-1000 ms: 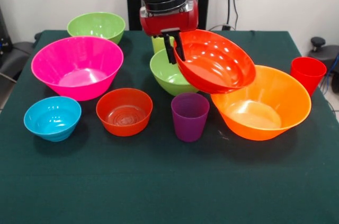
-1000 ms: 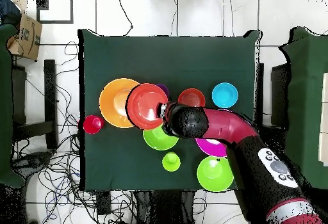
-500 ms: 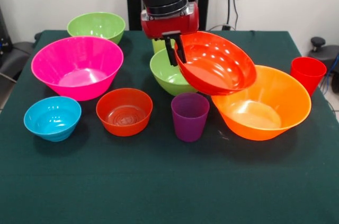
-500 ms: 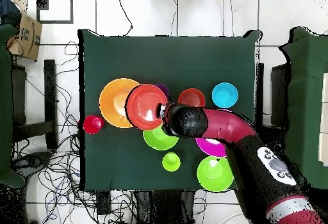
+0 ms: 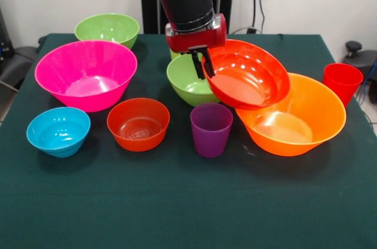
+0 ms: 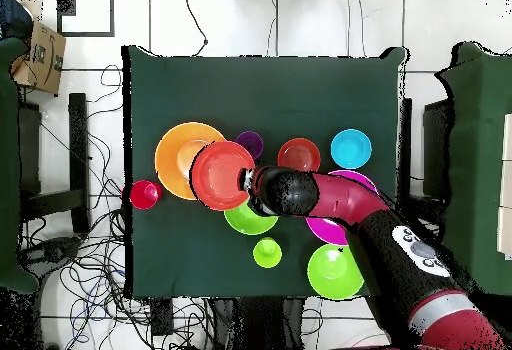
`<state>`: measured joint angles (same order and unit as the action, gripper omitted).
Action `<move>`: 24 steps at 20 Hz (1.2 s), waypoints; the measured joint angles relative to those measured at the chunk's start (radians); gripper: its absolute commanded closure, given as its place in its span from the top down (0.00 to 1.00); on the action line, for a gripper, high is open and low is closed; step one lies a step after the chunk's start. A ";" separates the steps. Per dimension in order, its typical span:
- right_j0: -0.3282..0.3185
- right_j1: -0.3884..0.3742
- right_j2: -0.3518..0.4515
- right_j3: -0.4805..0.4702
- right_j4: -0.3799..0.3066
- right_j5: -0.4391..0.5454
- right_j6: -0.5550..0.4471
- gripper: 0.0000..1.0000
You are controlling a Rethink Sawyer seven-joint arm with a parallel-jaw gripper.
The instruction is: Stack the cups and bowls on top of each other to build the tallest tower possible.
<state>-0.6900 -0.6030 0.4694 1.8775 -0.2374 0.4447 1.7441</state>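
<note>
Shifted further over the large orange bowl (image 5: 294,116), the gripper (image 5: 204,64) clamps the red-orange bowl (image 5: 247,75).

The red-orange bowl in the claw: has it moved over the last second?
Yes. The red-orange bowl has shifted rightward in the front view, further over the large orange bowl, clearing the purple cup.

You see glossy plastic throughout: the red-orange bowl (image 5: 247,74) flashes white highlights, as do the large orange bowl (image 5: 300,116) and pink bowl (image 5: 86,74). The purple cup (image 5: 211,129) looks duller, semi-matt. Beneath them, the dark green tablecloth (image 5: 177,202) appears matt, woven fabric.
</note>
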 measured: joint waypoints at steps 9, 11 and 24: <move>-0.011 0.025 0.008 -0.002 0.000 0.000 0.000 0.00; -0.015 0.028 0.011 -0.004 0.000 0.000 0.000 0.00; -0.025 0.012 0.034 -0.021 0.000 0.000 0.000 0.00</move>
<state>-0.7154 -0.5907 0.5035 1.8564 -0.2377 0.4447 1.7441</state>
